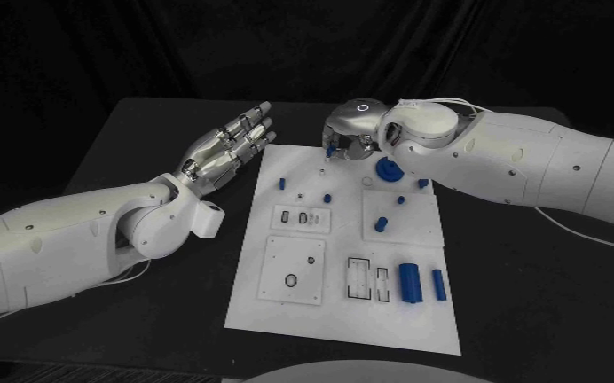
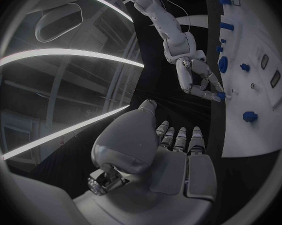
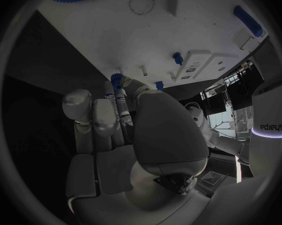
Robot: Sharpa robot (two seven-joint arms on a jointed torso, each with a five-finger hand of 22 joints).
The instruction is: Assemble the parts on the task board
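The right robot hand (image 1: pixel 343 141) hangs over the upper edge of the task board (image 1: pixel 333 312), near the top centre of the head view. Its fingertips (image 2: pixel 210 94) pinch a small blue part (image 2: pixel 220 95), which the right wrist view shows as a little toothed gear (image 3: pixel 118 79) held just above the white plate. The left robot hand (image 1: pixel 231 148) is released, its fingers straight and apart, raised beside the board's upper left corner and touching nothing.

The step in hand looks like seating this small gear on a peg near the board's top edge. To do it well, the hand should bring the bore squarely over the peg, keep the gear level, lower slowly, and let go only once it sits flat. Near the large blue gear (image 1: pixel 389 169) the teeth may need a slight turn to mesh.

Counted in the head view: one board on the black worktop (image 1: pixel 153 312), two robot hands, one large gear, two long blue cylinders (image 1: pixel 410 281) at lower right, and about seven small blue pegs across the upper half; some are too small to count surely.
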